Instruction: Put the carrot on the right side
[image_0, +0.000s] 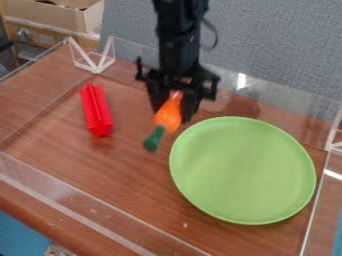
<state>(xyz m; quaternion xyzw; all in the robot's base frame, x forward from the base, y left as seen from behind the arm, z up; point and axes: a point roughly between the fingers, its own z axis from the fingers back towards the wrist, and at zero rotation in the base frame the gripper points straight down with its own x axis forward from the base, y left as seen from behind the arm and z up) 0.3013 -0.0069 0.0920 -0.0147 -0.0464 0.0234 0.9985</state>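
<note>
The carrot (163, 120), orange with a dark green stem end pointing down-left, hangs tilted just above the wooden table (67, 140). My gripper (174, 97) points straight down and is shut on the carrot's orange upper end. The carrot sits between the red block (96, 108) on the left and the green plate (243, 167) on the right, close to the plate's left rim. Whether the green tip touches the table is unclear.
A red stick-shaped block lies on the left of the table. A large green plate fills the right half. Low clear plastic walls (40, 180) border the table. Clear stands (91, 55) sit at the back left.
</note>
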